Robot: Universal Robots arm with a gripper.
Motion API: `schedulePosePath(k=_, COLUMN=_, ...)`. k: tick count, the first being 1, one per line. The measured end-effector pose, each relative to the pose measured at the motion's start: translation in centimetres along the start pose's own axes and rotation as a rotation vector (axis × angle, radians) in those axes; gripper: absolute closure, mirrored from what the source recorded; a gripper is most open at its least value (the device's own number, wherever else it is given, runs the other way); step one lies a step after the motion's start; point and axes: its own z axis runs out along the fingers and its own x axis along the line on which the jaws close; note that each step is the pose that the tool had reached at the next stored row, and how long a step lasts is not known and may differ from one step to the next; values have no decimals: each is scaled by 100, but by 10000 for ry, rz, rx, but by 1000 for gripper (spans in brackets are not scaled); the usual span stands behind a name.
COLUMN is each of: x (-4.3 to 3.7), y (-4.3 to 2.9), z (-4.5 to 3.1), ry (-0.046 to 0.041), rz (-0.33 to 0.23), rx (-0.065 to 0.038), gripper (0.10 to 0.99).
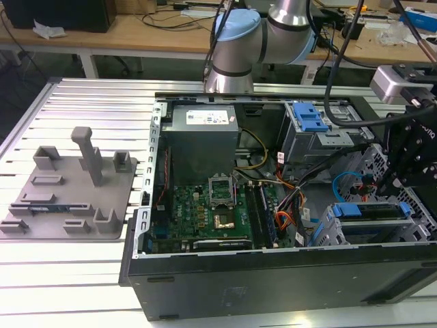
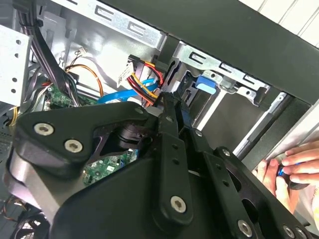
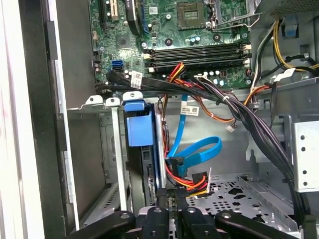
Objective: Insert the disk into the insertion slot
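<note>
The disk (image 1: 372,210) stands on edge in the grey metal drive cage at the exterior view's right, its blue carrier along the top. In the first wrist view its blue carrier end (image 3: 139,130) sits deep in the insertion slot (image 3: 107,149), and a thin blue edge runs back to my gripper (image 3: 172,201). The black fingers are drawn together on that edge. The second wrist view shows the fingers (image 2: 172,114) meeting on a blue strip, with the blue tab (image 2: 205,82) beyond in the cage (image 2: 224,74). My gripper (image 1: 403,171) hangs just over the cage.
The open computer case holds a motherboard (image 1: 218,212), a power supply (image 1: 201,137) and cable bundles (image 3: 209,94) close beside the cage. Another bay with a blue latch (image 1: 311,116) lies further back. A person's hand (image 2: 289,169) rests outside the case wall. A grey fixture plate (image 1: 68,191) sits at the exterior view's left.
</note>
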Motion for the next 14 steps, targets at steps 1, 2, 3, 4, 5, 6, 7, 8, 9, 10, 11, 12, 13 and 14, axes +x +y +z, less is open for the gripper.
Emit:
schedulePosePath(k=1, x=10, y=-2, z=-1, ry=1, rz=0, rx=0, gripper=918)
schedulePosePath(k=2, x=20, y=-3, z=0, ry=1, rz=0, rx=0, gripper=918)
schedulePosePath(k=3, x=34, y=-5, z=1, ry=0, rz=-3, rx=0, gripper=918)
schedulePosePath(k=4, x=46, y=-6, z=1, ry=-1, rz=-3, rx=0, gripper=918)
schedulePosePath(k=5, x=67, y=-6, z=2, ry=-5, rz=-1, rx=0, gripper=918)
schedulePosePath(k=6, x=93, y=-7, z=3, ry=-16, rz=0, rx=0, gripper=918)
schedulePosePath(k=7, x=111, y=-9, z=4, ry=-27, rz=0, rx=8, gripper=918)
schedulePosePath(k=8, x=112, y=-9, z=4, ry=-31, rz=-1, rx=15, gripper=918)
schedulePosePath(k=9, x=113, y=-9, z=5, ry=-33, rz=0, rx=17, gripper=918)
schedulePosePath(k=10, x=113, y=-9, z=4, ry=-32, rz=0, rx=18, gripper=918)
schedulePosePath(k=11, x=113, y=-9, z=4, ry=-32, rz=1, rx=19, gripper=918)
schedulePosePath(k=12, x=113, y=-9, z=4, ry=-32, rz=0, rx=19, gripper=918)
schedulePosePath(k=13, x=114, y=-9, z=4, ry=-32, rz=0, rx=19, gripper=918)
schedulePosePath(k=14, x=121, y=-9, z=6, ry=-32, rz=1, rx=18, gripper=918)
